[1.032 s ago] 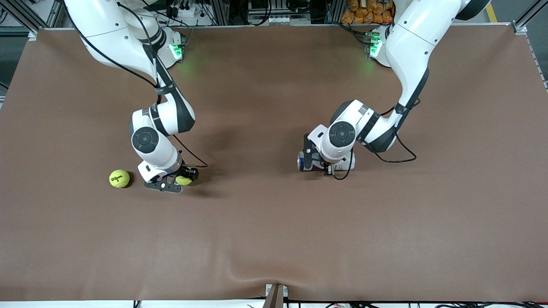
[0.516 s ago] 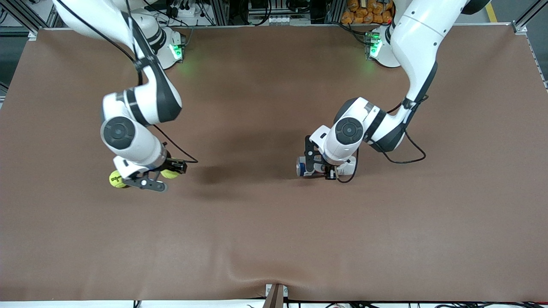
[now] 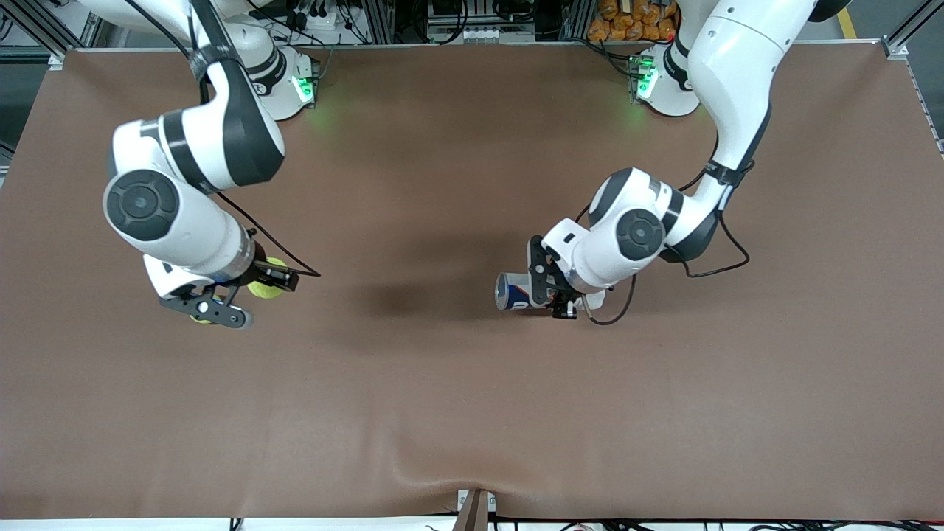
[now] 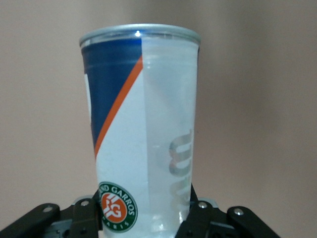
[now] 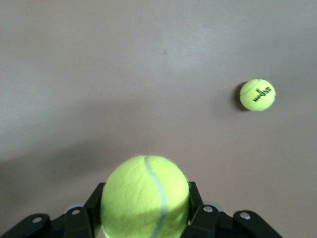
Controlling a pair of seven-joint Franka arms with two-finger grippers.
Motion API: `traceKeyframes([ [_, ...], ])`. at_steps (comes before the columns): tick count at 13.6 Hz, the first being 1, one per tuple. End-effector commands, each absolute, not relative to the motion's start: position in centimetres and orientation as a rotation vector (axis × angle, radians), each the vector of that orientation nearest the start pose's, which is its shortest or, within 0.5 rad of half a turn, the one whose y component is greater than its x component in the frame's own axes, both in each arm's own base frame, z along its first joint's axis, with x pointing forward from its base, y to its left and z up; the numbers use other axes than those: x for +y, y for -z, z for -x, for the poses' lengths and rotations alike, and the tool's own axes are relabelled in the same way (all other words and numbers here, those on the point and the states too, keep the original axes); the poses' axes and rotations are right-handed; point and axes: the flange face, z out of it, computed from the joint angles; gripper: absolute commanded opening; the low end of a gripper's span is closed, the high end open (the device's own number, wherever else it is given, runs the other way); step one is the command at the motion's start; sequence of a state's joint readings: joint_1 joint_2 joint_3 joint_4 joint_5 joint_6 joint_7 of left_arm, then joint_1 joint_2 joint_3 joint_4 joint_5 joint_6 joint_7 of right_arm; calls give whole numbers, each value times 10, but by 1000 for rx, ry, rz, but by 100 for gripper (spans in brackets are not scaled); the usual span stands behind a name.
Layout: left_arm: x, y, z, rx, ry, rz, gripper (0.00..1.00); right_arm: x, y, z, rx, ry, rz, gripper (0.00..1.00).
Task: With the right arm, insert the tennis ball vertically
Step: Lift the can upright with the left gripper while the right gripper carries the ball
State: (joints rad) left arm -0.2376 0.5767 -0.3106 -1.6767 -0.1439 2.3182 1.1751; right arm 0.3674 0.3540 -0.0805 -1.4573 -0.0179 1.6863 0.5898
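— Since the job is a vertical insertion, why is the ball up in the air at all?

— Because it has to come down into an opening from above, I'd judge. The right end effector has its two fingers closed on a tennis ball, gripping it at the sides so the underside is free, and it hangs above the desk toward the right arm's end.

— And the second ball?

— It lies loose on the desk, apart from the held one. In the front view it is almost hidden under the right end effector, so the wrist view shows it best.

— What is the left arm doing?

— The left end effector is closed around the lower part of a clear tennis-ball can with a blue and orange label. It is near the middle of the desk. In the front view the can's rim points toward the right arm's end; whether it is off the desk I can't tell.

— Why hold it by the bottom?

— Probably to leave the mouth clear. The can seems tilted, so it likely needs to be upright before the ball can drop in.
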Motion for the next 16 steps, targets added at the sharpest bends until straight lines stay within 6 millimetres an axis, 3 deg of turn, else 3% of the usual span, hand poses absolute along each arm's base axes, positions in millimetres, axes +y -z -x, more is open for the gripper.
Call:
traceKeyframes([
  [1, -335, -305, -622, 2455, 480, 2371, 59, 190, -507, -629, 515, -126, 3207, 0],
  [4, -312, -303, -640, 2549, 670, 2348, 57, 191, -509, -625, 514, -162, 3220, 0],
  [6, -280, -286, -655, 2567, 888, 2404, 57, 195, -516, -622, 544, -155, 3233, 0],
  [8, -270, -277, -660, 2581, 1097, 2392, 57, 219, -515, -616, 604, -117, 3253, 0],
  [12, -276, -277, -658, 2497, 1469, 2438, 56, 259, -509, -603, 714, -59, 3271, 0],
  [16, -303, -228, -641, 2399, 1981, 2388, 56, 323, -489, -577, 872, 31, 3299, 0],
])
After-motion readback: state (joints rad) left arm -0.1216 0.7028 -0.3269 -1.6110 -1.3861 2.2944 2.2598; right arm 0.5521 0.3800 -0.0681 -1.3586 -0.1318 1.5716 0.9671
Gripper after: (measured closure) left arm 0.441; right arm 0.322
